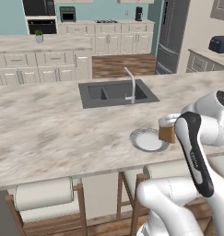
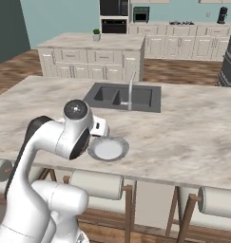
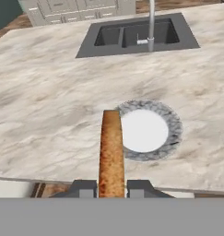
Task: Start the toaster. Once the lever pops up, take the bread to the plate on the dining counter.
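The gripper (image 3: 111, 188) is clamped on the bread (image 3: 111, 152), held edge-on just above the near rim of the plate (image 3: 171, 133), at about its 8 o'clock. The toasting looks finished; only carrying the bread over the plate's middle, lowering and letting go remain. The plate sits on the dining counter (image 1: 49, 124), bare. Beyond, at 12 o'clock, is the sink (image 3: 132, 34). The arm hides the gripper in the right base view.

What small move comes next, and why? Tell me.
Probably carry the bread a little further forward over the plate, then lower it. The gripper is shut on the slice, held on edge above the dining counter; in the hand view the slice lines up with the plate's near left rim rather than its middle.
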Robot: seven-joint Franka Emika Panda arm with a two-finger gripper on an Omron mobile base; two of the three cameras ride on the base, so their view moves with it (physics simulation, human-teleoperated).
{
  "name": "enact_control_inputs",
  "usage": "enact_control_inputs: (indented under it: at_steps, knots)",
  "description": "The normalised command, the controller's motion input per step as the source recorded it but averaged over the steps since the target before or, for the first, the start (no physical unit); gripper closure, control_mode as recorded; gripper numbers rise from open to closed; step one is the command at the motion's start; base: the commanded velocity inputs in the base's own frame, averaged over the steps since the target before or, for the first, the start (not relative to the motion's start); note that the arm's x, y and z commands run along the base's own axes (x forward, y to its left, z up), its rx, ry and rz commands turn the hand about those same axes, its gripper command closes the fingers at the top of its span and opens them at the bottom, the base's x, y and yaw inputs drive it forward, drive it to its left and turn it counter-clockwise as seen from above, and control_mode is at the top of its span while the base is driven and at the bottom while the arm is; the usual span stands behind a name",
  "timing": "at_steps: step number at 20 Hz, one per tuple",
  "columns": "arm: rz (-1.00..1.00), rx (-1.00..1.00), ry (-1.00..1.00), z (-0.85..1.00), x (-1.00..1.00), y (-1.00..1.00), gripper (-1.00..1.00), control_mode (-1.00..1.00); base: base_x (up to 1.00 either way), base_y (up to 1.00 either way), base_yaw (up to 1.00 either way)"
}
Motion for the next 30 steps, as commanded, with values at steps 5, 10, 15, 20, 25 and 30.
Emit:
enact_control_inputs:
  at_steps: [5,10,15,20,25,30]
  knots:
    - [0.00,0.00,-0.01,-0.33,0.62,-0.01,1.00,-1.00,0.00,0.00,0.00]
    - [0.00,0.00,-0.04,-0.39,0.51,-0.02,1.00,-1.00,0.00,0.00,0.00]
    - [0.00,0.00,-0.04,-0.56,0.36,0.00,1.00,-1.00,0.00,0.00,0.00]
    - [0.00,0.00,-0.01,-0.42,0.37,0.00,1.00,-1.00,0.00,0.00,0.00]
    - [0.00,0.00,-0.01,-0.23,0.40,0.00,1.00,-1.00,0.00,0.00,0.00]
    - [0.00,0.00,0.00,-0.06,0.41,0.00,1.00,-1.00,0.00,0.00,0.00]
